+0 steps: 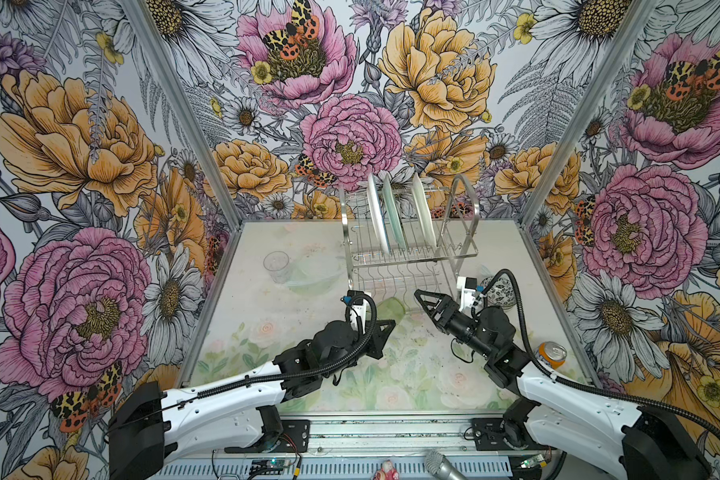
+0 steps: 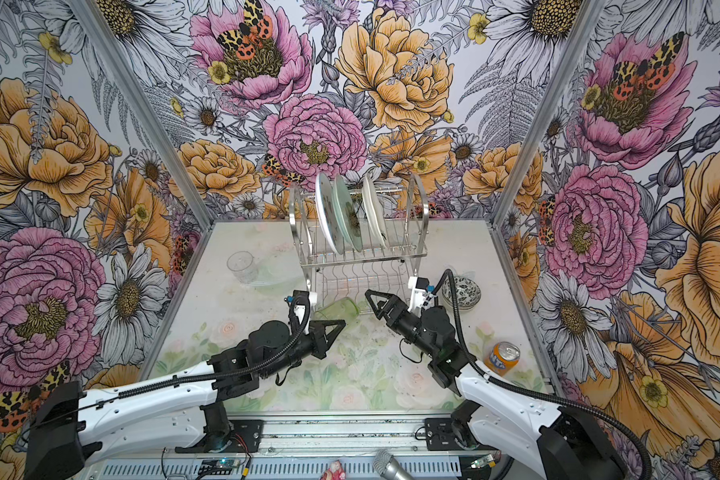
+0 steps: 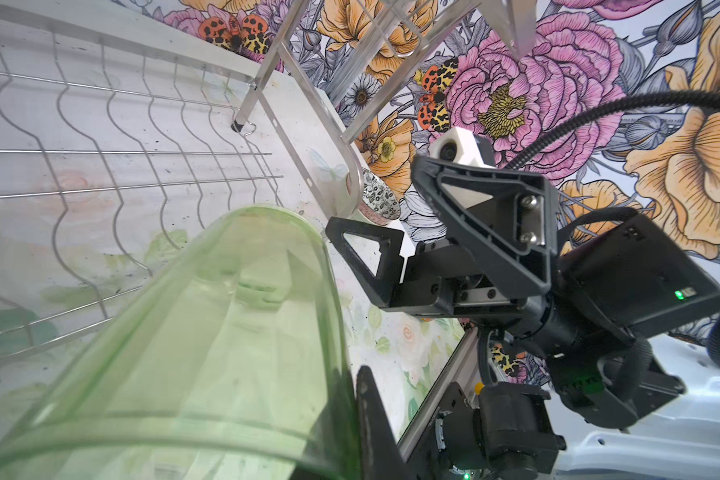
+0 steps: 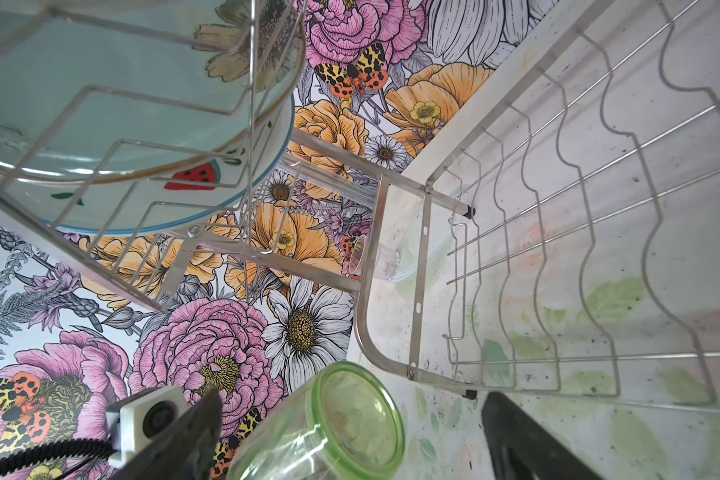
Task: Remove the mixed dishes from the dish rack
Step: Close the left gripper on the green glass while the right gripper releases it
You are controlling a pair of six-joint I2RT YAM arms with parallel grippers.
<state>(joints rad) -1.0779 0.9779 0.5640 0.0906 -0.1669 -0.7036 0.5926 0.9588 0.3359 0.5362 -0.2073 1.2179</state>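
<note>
Green tumbler (image 1: 388, 308) in L tool (image 1: 390, 322), R tool (image 1: 420, 298) beside.

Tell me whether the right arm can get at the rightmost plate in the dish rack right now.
Probably yes. The right gripper is open and empty in front of the dish rack, and the rightmost plate stands on edge in the upper shelf with nothing before it; the arm would need to rise.
</note>
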